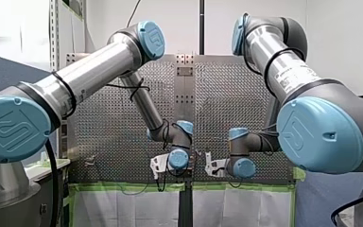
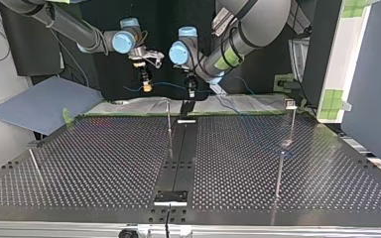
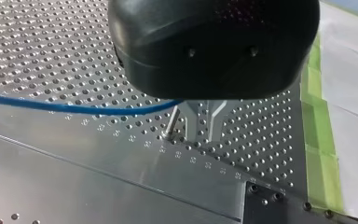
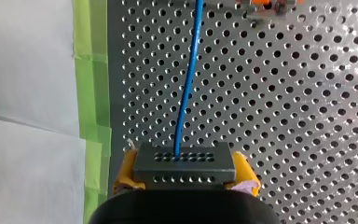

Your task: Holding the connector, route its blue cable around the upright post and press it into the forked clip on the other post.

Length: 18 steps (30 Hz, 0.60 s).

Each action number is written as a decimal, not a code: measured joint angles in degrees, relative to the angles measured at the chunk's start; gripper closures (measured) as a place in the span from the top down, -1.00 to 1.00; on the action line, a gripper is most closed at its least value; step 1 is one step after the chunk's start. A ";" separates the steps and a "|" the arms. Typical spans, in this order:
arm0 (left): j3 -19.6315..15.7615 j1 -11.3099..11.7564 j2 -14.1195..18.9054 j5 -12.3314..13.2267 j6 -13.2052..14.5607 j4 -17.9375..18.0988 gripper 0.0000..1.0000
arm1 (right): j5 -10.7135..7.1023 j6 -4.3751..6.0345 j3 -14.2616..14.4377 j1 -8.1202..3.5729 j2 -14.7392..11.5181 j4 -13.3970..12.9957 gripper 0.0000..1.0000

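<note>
Clamped between the yellow pads (image 4: 127, 169) of my right hand (image 4: 185, 171), hovering over the table (image 4: 307, 121): the connector (image 4: 185, 161), a dark block drilled with small holes. Straight ahead from its middle, the blue cable (image 4: 186, 93), long axis pointing away from the hand. Further out, in the top view, slung across to my left hand (image 2: 191, 93) and trailing on toward that view's right. Left hand's grip on it: impossible to tell, black housing (image 3: 214, 46) in the way. Near that hand, the upright post (image 2: 168, 118). Well apart at the top view's right, beyond my left arm, the clip post (image 2: 291, 105); fork too small to make out. Likely a long carry that way for the connector.
</note>
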 joint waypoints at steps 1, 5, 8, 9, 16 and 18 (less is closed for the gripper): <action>0.00 0.00 -0.01 0.09 -0.06 0.13 -0.72 | 0.00 0.02 -0.20 -0.20 0.04 0.05 -1.00; 0.02 0.01 -0.62 1.17 -0.60 0.74 -0.72 | -0.11 0.04 -1.18 -0.87 0.08 0.31 -1.00; 0.06 0.19 -1.93 2.01 -1.22 1.56 -0.72 | -0.24 0.02 -2.13 -1.33 0.13 0.83 -1.00; 0.06 0.28 -2.50 2.33 -1.49 2.06 -0.72 | -0.28 0.00 -2.40 -1.48 0.14 1.01 -1.00; 0.95 0.67 -4.02 2.85 -2.70 5.06 -0.72 | -1.40 -0.16 -3.87 -2.16 0.16 2.07 -1.00; 1.44 0.73 -4.08 2.83 -2.72 5.42 -0.72 | -1.52 -0.17 -4.08 -2.29 0.16 2.24 -1.00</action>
